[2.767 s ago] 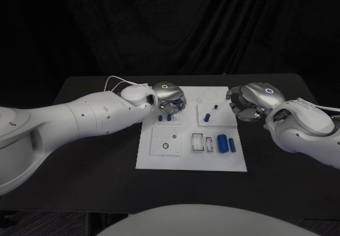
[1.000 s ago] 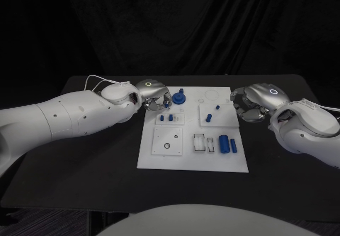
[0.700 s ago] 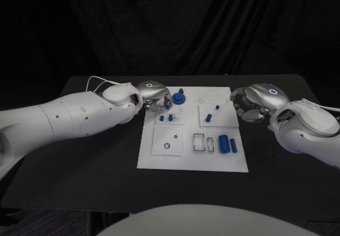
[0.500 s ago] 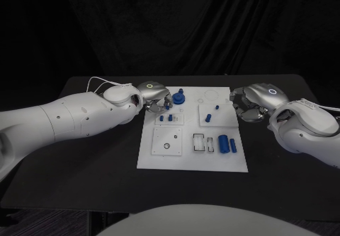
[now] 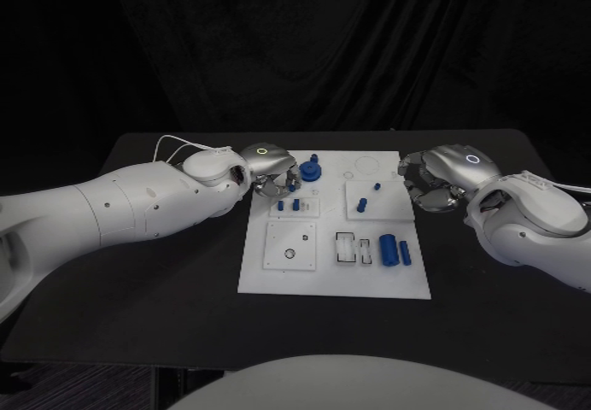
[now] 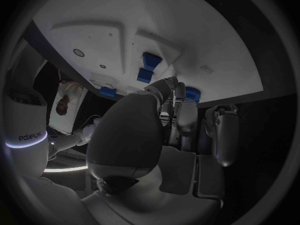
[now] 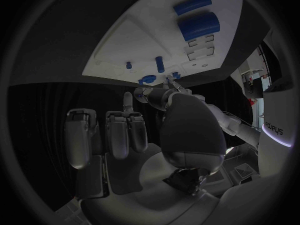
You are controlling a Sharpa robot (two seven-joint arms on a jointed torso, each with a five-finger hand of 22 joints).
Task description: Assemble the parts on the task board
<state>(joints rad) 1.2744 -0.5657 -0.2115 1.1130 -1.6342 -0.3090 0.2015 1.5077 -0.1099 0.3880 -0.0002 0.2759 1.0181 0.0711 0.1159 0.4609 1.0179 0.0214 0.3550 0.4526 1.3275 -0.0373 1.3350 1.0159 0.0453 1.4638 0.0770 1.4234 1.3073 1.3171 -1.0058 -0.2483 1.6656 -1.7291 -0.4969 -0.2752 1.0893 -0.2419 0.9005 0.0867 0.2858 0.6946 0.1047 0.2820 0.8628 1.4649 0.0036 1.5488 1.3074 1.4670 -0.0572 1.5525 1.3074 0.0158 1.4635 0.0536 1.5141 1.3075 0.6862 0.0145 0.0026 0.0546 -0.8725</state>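
Note:
The white task board (image 5: 335,273) lies mid-table. A blue round part with a peg on top (image 5: 311,171) stands at its far left corner. My left hand (image 5: 273,166) is right beside it, fingertips (image 6: 181,92) at a small blue peg; a grip is not visible. Two small blue pegs (image 5: 287,204) stand just nearer. My right hand (image 5: 434,179) hovers at the board's right edge, fingers loosely curled, holding nothing. A fat blue cylinder (image 5: 387,249) and a thin one (image 5: 404,251) lie on the near right.
A blue peg (image 5: 361,204) and a tiny one (image 5: 377,184) stand on a raised square. Open slots (image 5: 354,248) and a plate with a dark ring (image 5: 290,252) sit on the near half. Black table (image 5: 148,282) surrounds the board.
The left hand moved left off the blue round part, which now shows. Over the last second it edged right toward it. The right hand stayed put.

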